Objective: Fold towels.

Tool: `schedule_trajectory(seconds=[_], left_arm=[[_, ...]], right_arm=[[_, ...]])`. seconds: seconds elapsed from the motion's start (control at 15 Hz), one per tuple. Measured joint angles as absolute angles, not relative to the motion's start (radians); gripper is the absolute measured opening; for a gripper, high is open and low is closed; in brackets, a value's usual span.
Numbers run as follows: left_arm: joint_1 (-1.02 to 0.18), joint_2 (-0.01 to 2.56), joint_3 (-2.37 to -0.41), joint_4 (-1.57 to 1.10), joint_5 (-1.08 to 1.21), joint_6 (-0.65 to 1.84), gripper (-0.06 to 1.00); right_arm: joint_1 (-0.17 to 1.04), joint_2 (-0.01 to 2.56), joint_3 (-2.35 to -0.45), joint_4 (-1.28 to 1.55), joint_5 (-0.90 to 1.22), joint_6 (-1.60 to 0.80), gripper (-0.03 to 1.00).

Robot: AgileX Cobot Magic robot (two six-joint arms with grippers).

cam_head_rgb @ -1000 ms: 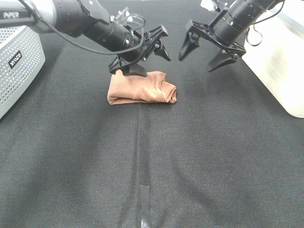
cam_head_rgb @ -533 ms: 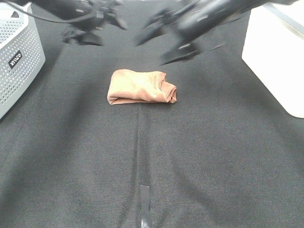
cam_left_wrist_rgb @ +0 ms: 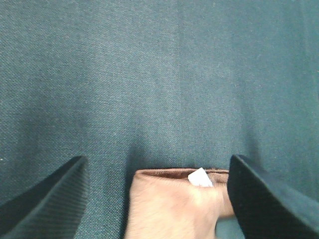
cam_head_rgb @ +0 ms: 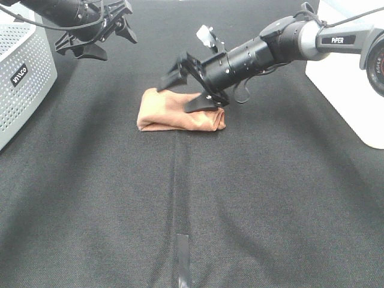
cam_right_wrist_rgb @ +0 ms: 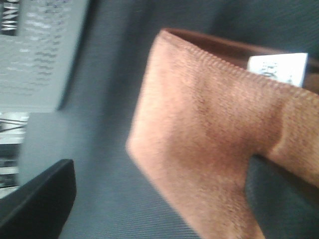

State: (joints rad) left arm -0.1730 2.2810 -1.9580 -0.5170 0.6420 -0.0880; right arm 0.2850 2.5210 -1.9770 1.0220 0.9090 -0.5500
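Reddish-brown towel (cam_head_rgb: 180,111) with white tag (cam_right_wrist_rgb: 277,67); black cloth (cam_head_rgb: 192,198); grey perforated basket (cam_head_rgb: 21,78).

The towel (cam_head_rgb: 180,112) is reddish-brown terry, folded into a compact, thick rectangular bundle. It lies flat on the black worktop (cam_head_rgb: 180,198), its long side running across the high view, well right of the grey perforated basket (cam_head_rgb: 21,72). A small white tag (cam_right_wrist_rgb: 277,67) shows at one stitched edge, and the right end looks bunched.

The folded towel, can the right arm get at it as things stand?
Probably yes. The right gripper hangs open right at the towel, one jaw against the cloth, nothing between them. The left gripper is well off.
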Motion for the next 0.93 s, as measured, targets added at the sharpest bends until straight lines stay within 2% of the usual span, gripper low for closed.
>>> schedule_trajectory(seconds=[0.47, 0.73, 0.93], left_arm=[[-0.173, 2.281, -1.958, -0.509, 0.660, -0.088, 0.73], [-0.173, 2.276, -1.958, -0.490, 0.714, -0.081, 0.73], [-0.173, 2.203, -1.958, -0.390, 0.835, -0.015, 0.73]], right_arm=[[0.214, 2.484, -1.981, 0.949, 0.936, -0.514, 0.87], [0.190, 2.473, -1.981, 0.763, 0.967, -0.417, 0.87], [0.190, 2.387, -1.981, 0.646, 0.999, -0.374, 0.87]])
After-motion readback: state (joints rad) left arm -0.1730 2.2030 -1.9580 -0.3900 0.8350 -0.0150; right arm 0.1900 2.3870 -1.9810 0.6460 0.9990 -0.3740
